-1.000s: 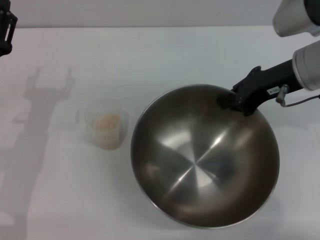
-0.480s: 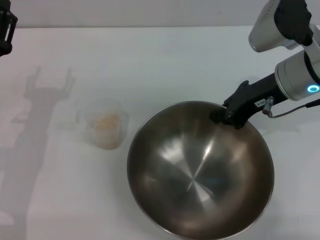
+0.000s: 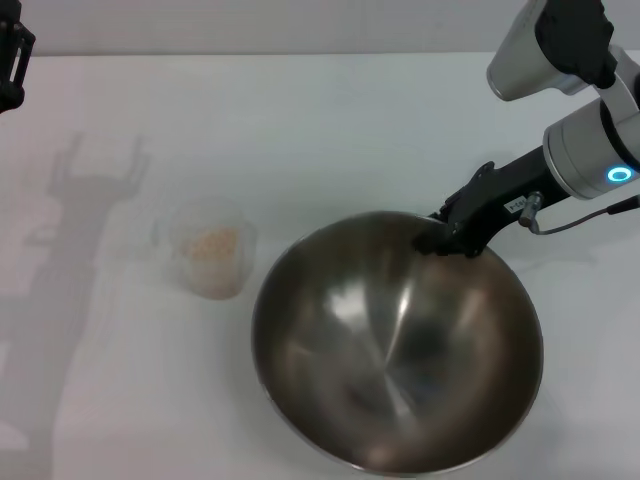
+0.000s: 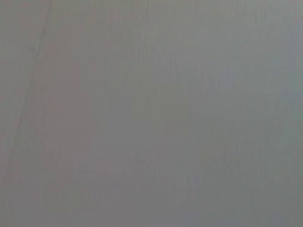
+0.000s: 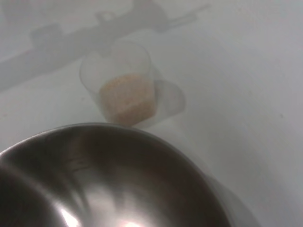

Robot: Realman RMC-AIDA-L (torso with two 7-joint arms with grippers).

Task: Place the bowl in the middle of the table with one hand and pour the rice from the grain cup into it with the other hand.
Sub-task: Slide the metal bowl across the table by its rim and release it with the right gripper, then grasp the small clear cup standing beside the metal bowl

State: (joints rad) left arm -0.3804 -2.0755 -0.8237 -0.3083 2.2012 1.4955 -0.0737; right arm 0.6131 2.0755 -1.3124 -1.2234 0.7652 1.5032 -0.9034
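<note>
The white table (image 3: 330,120) carries the grain cup (image 3: 207,250) of rice (image 3: 214,244), with the bowl (image 3: 395,345) beside it.

The table (image 3: 330,130) is plain white, unpatterned, carrying faint grey shadows on its left part. The bowl (image 3: 395,345) is shiny brushed grey steel inside, with pale reflective streaks radiating from its centre and darker grey patches between them. The grain cup (image 3: 207,247) is clear and translucent, nearly colourless. The rice (image 5: 127,97) in it is pale beige, faintly pinkish-orange, finely speckled. The right gripper (image 3: 450,232) is black; the arm behind it is silver-white with a glowing cyan-blue ring. The left gripper (image 3: 12,55) is black. The left wrist view shows uniform grey only.
</note>
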